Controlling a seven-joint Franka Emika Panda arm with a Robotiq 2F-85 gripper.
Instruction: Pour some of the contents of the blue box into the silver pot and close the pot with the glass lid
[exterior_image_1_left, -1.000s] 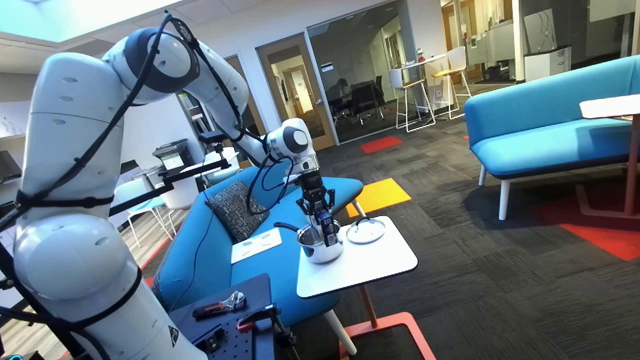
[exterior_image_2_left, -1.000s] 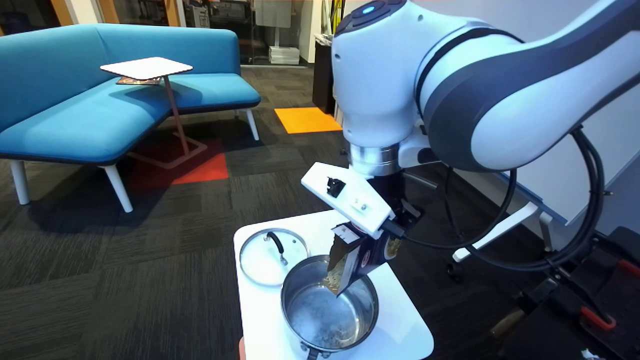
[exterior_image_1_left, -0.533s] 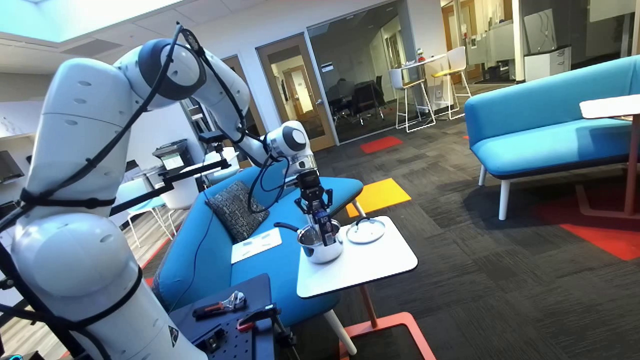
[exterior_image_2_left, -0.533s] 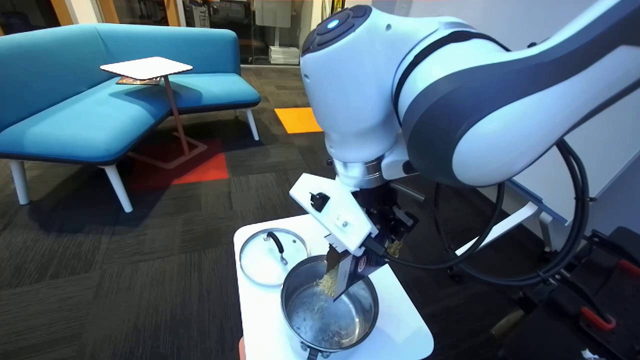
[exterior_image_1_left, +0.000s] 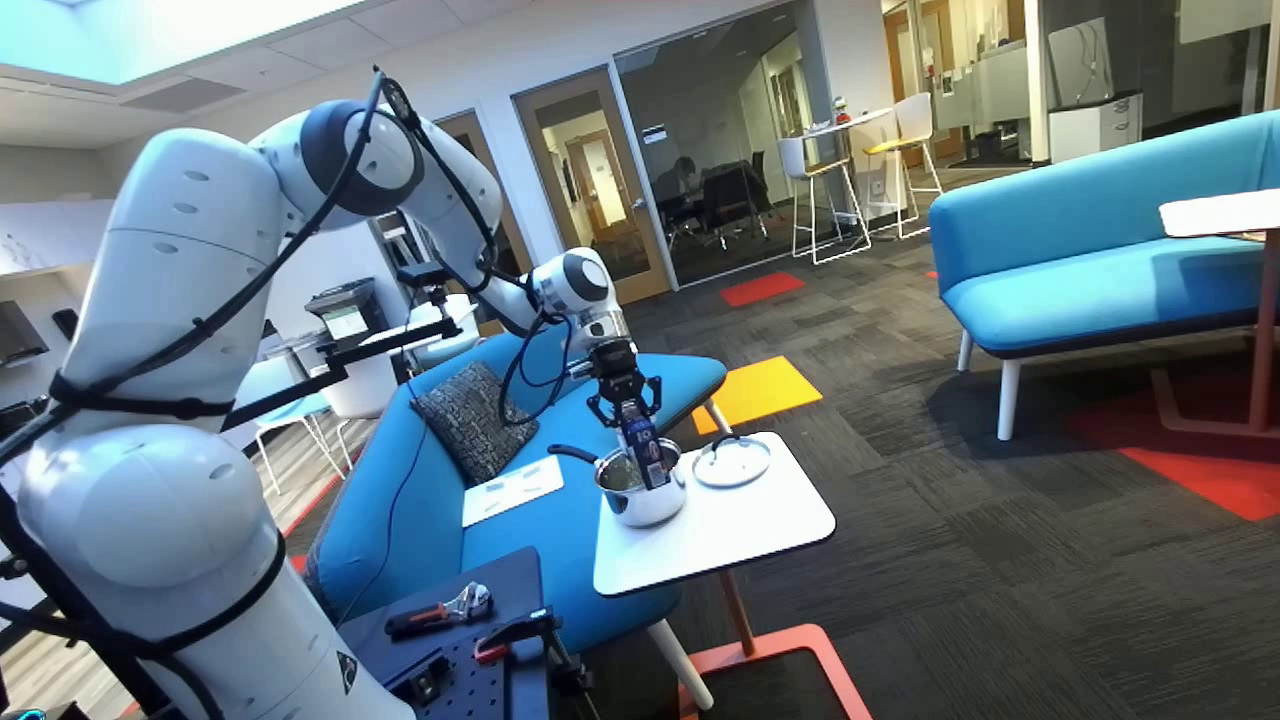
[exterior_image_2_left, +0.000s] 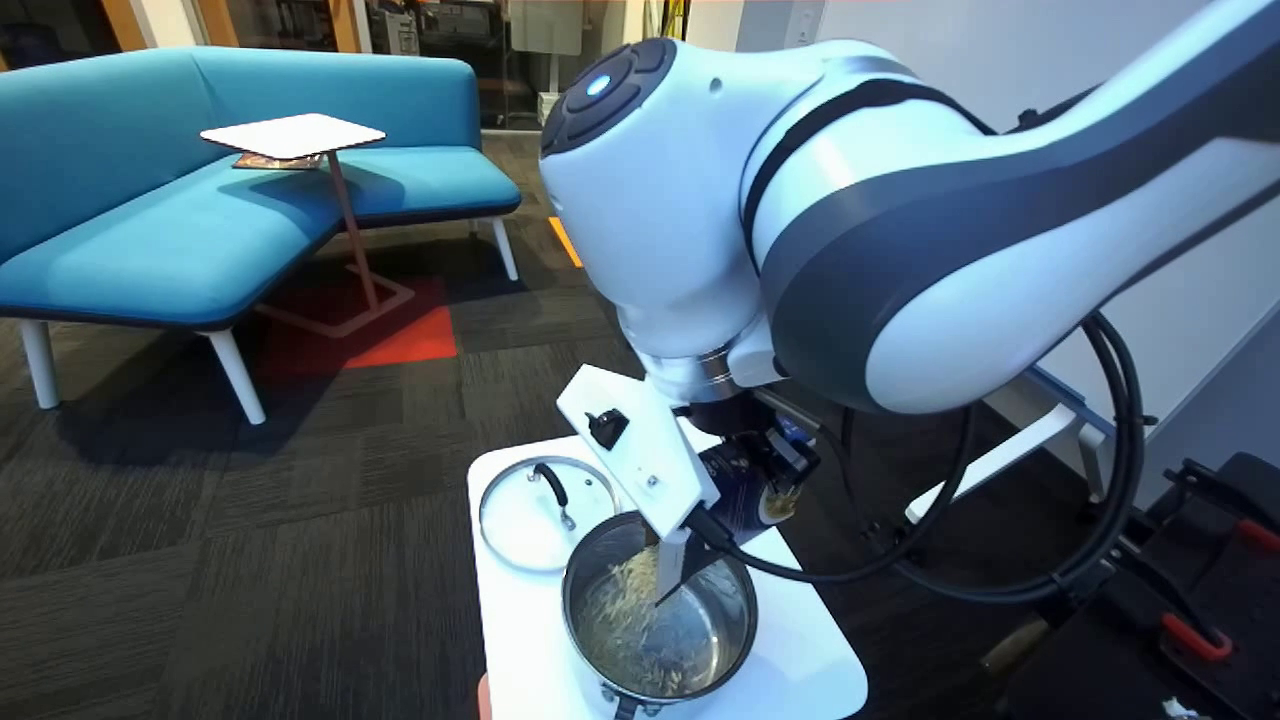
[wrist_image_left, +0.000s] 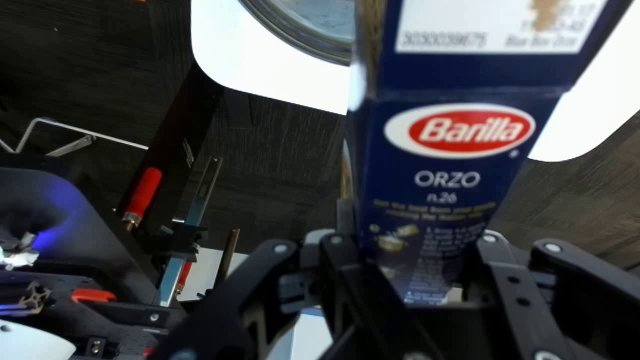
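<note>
The blue box (wrist_image_left: 445, 185) is a dark blue carton of orzo, held by my gripper (wrist_image_left: 417, 235) with a finger on each side. In both exterior views the box (exterior_image_1_left: 645, 452) (exterior_image_2_left: 738, 490) tilts steeply, its torn open end down inside the mouth of the silver pot (exterior_image_1_left: 648, 508). Pale orzo (exterior_image_2_left: 628, 595) spills from it and lies scattered on the pot's floor. Part of the pot's rim shows in the wrist view (wrist_image_left: 305, 42). The glass lid (exterior_image_1_left: 732, 464) (exterior_image_2_left: 520, 515), with a dark handle, lies flat beside the pot, partly bordering its rim in an exterior view.
The pot and lid stand on a small white table (exterior_image_1_left: 740, 530). The pot's dark handle (exterior_image_1_left: 572, 453) sticks out toward the blue sofa (exterior_image_1_left: 540, 500). A dark bench (exterior_image_1_left: 500, 580) with a wrench and clamps stands near the arm's base.
My gripper has tipped the box further over the pot. Orzo that showed at the box's mouth now pours out and spreads in the pot. The pot and lid have not moved.
</note>
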